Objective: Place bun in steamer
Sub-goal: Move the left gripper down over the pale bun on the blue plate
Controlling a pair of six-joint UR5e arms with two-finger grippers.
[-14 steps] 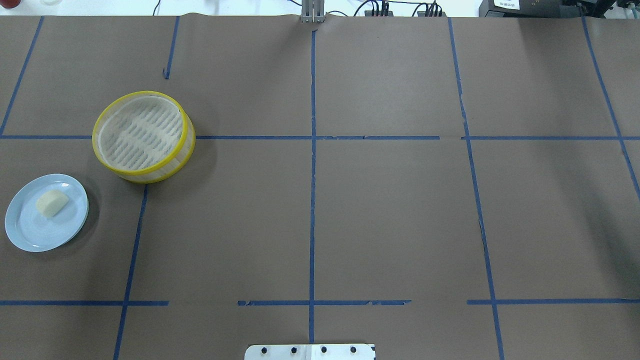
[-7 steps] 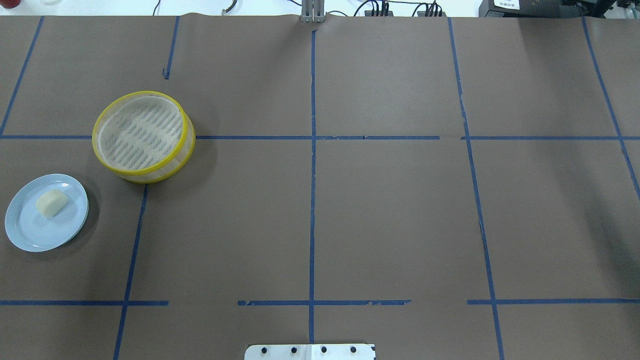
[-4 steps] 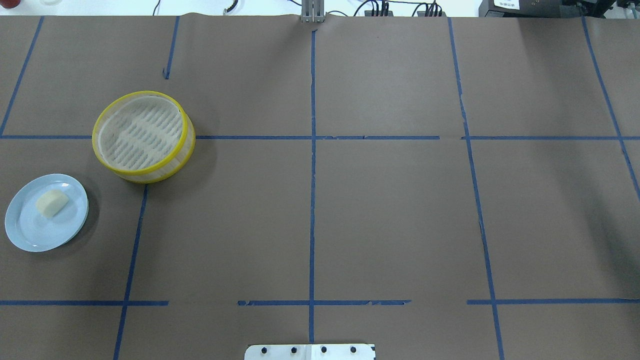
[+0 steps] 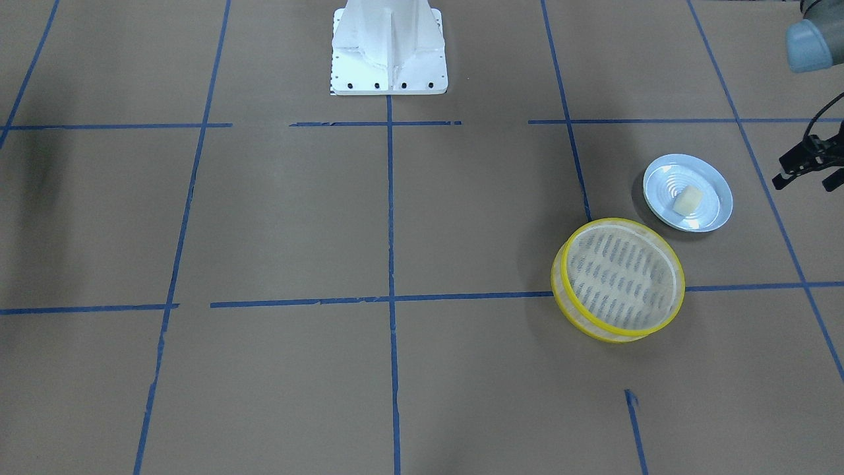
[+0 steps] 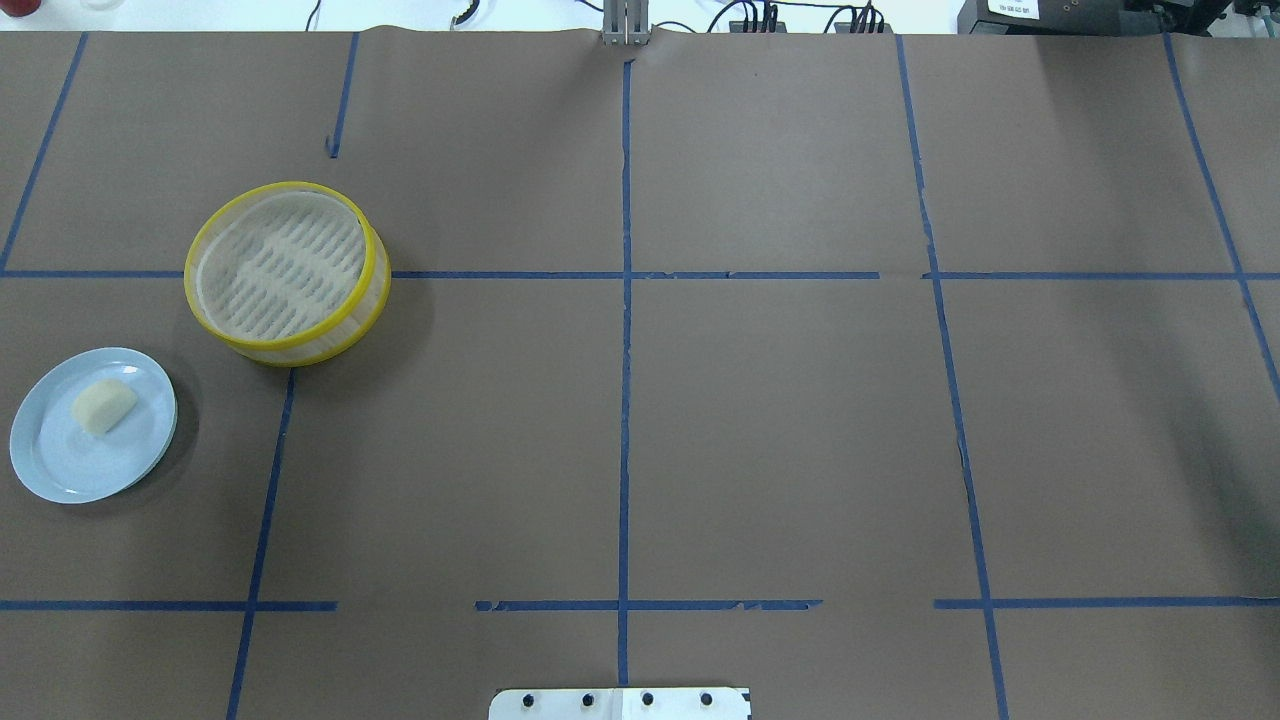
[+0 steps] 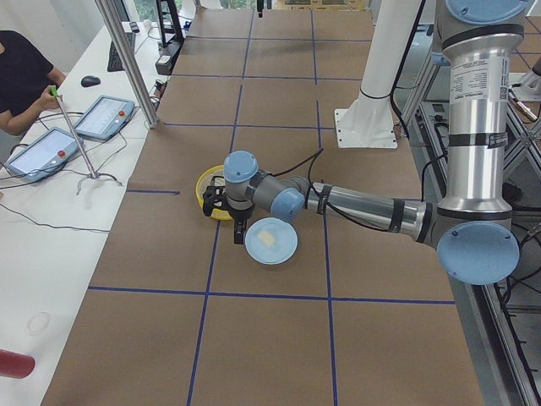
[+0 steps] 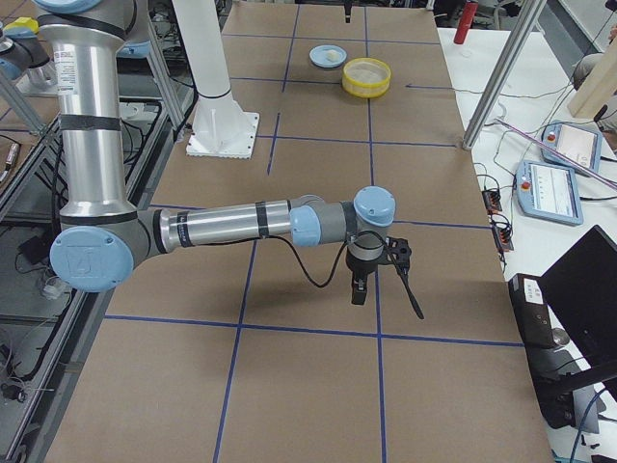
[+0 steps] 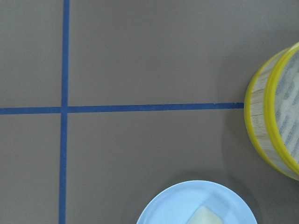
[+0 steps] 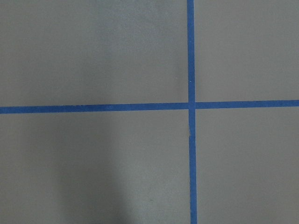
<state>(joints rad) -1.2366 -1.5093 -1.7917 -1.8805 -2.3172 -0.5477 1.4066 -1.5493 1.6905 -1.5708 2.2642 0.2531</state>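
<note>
We find the bun (image 5: 104,406) on the plate (image 5: 60,465), with the left gripper (image 4: 804,163) near that plate's outer side — the nearer arm — jaw wide open.

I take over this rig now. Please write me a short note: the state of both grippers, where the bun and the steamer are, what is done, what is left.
Left gripper: hangs beside the plate, not touching the bun; it is open.
Right gripper: over the far end of the table; also open.
Bun: lies on the plate.
Steamer: empty, next to the plate.
Done: nothing yet.
Left: grasp the bun, lift it, set it in the steamer.
</note>
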